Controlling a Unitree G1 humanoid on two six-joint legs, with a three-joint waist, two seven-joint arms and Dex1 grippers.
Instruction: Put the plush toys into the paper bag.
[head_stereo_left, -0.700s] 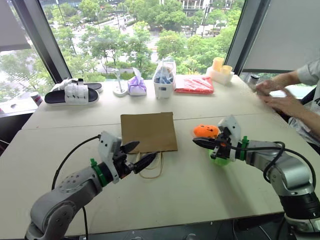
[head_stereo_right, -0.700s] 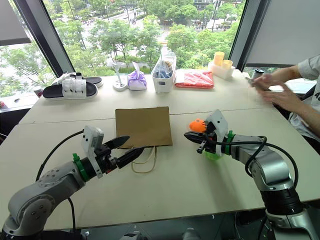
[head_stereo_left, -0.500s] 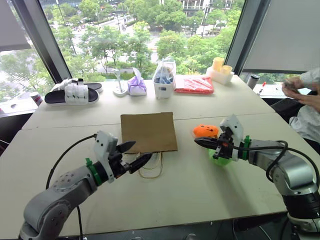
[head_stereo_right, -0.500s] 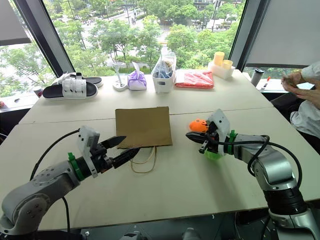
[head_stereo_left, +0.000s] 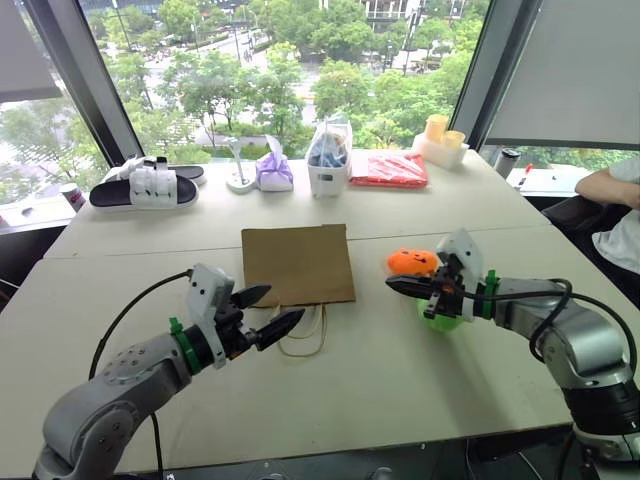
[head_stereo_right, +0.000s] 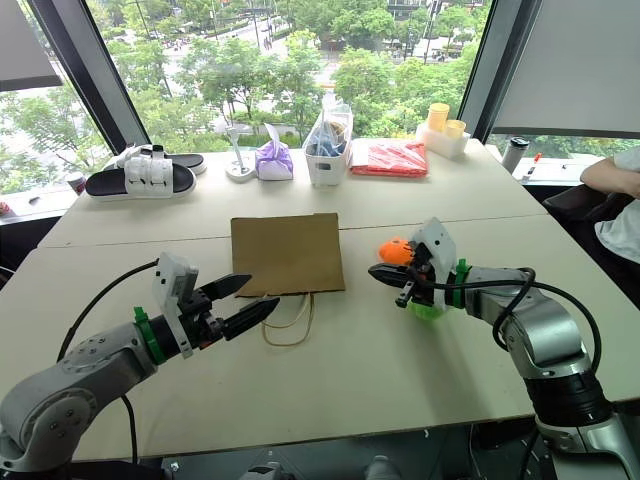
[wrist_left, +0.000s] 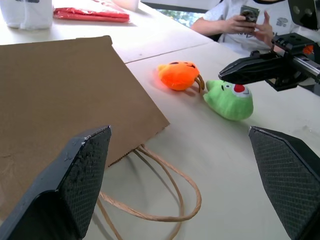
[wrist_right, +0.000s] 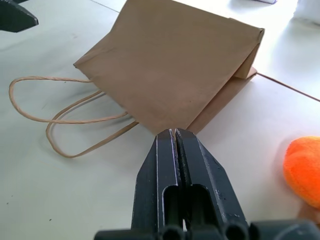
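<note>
Brown paper bag (head_stereo_left: 297, 263) unmoved, left tool (head_stereo_left: 268, 312) spread, pulled back slightly, right tool (head_stereo_left: 393, 285) pressed together.

Two plush toys (wrist_left: 205, 87), one paper bag (head_stereo_left: 297, 263), two black-and-white slippers (head_stereo_left: 145, 186), two yellow cups (head_stereo_left: 442, 130).

My arms were silver-grey metal, each with a green ring behind the wrist, a white camera block above it and a black cable looping back; my left hand (head_stereo_left: 266, 310) and right hand (head_stereo_left: 392, 284) had black pointed fingers.
</note>
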